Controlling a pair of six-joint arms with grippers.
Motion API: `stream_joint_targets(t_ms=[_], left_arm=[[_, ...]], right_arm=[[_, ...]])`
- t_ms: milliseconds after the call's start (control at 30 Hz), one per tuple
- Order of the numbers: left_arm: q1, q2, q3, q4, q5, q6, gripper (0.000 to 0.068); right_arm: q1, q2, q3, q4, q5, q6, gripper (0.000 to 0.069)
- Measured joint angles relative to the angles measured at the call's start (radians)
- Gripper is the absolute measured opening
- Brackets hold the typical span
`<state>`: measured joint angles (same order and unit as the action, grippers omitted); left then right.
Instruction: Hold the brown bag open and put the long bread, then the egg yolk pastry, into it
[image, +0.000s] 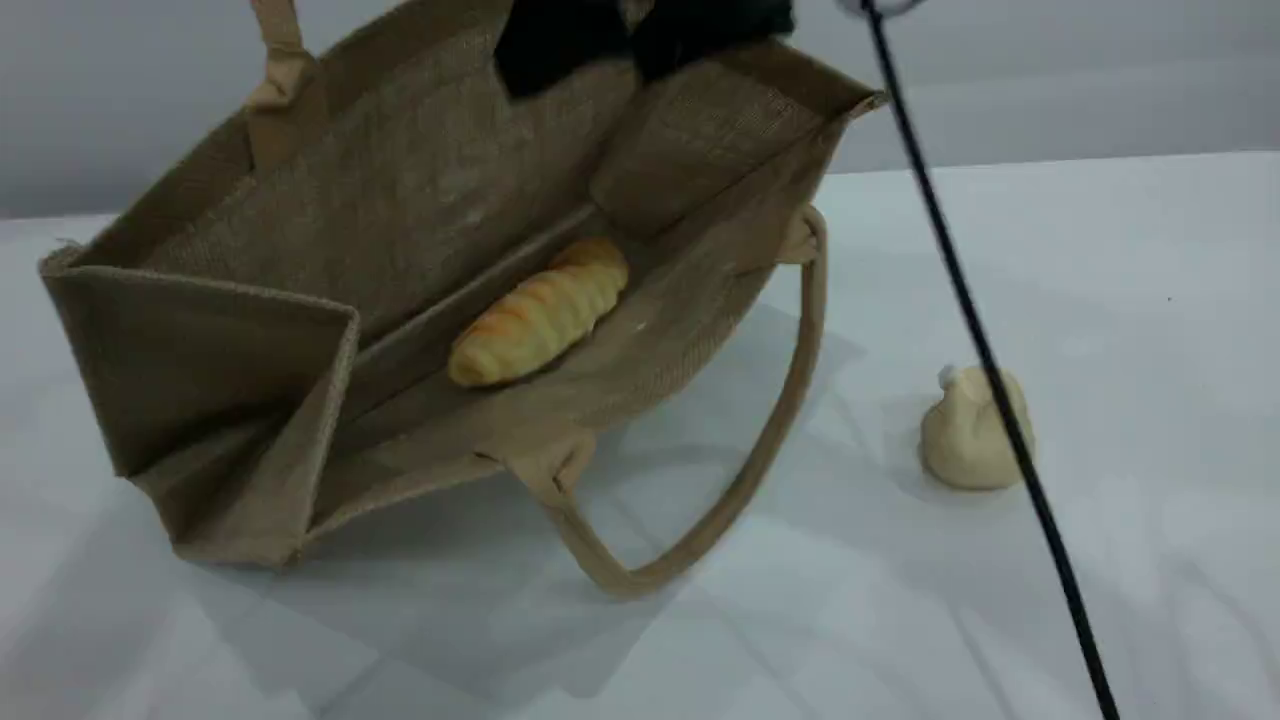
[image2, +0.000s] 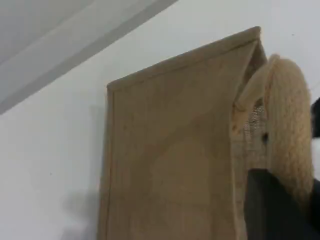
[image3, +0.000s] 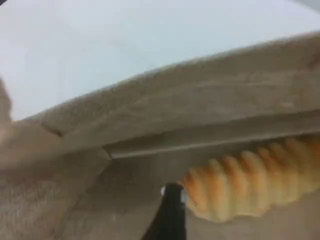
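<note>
The brown bag (image: 420, 190) stands tilted on the white table with its mouth gaping toward the camera. The long bread (image: 540, 312) lies loose on the bag's inner floor; it also shows in the right wrist view as the long bread (image3: 250, 182), just right of my right fingertip (image3: 172, 202). My right gripper (image: 640, 40) hangs open at the bag's upper rim, holding nothing. The bag's back handle (image: 280, 50) runs up out of view. My left gripper (image2: 290, 195) is shut on that handle (image2: 287, 115). The egg yolk pastry (image: 965, 430) sits on the table right of the bag.
A black cable (image: 985, 350) slants down across the right side, passing in front of the pastry. The bag's front handle (image: 740, 470) loops down onto the table (image: 1150, 300).
</note>
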<state>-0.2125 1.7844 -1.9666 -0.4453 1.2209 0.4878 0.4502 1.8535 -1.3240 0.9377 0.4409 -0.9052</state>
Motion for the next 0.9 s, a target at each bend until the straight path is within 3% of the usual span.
stream_joint_targets(t_ms=[267, 433, 733, 900], left_arm=[[0.0, 0.0, 0.0, 0.002, 0.0, 0.0, 0.0087], [0.0, 0.0, 0.0, 0.002, 0.0, 0.001, 0.0087], [0.0, 0.0, 0.0, 0.001, 0.0, 0.001, 0.0087], [0.0, 0.0, 0.0, 0.001, 0.001, 0.002, 0.0087]], right_arm=[[-0.204, -0.114, 0.0, -0.331, 0.185, 0.285, 0.0564], [-0.334, -0.052, 0.022, -0.496, 0.296, 0.477, 0.0554], [-0.35, 0.078, 0.17, -0.492, 0.178, 0.506, 0.0554], [-0.35, 0.147, 0.176, -0.392, 0.11, 0.434, 0.0554]])
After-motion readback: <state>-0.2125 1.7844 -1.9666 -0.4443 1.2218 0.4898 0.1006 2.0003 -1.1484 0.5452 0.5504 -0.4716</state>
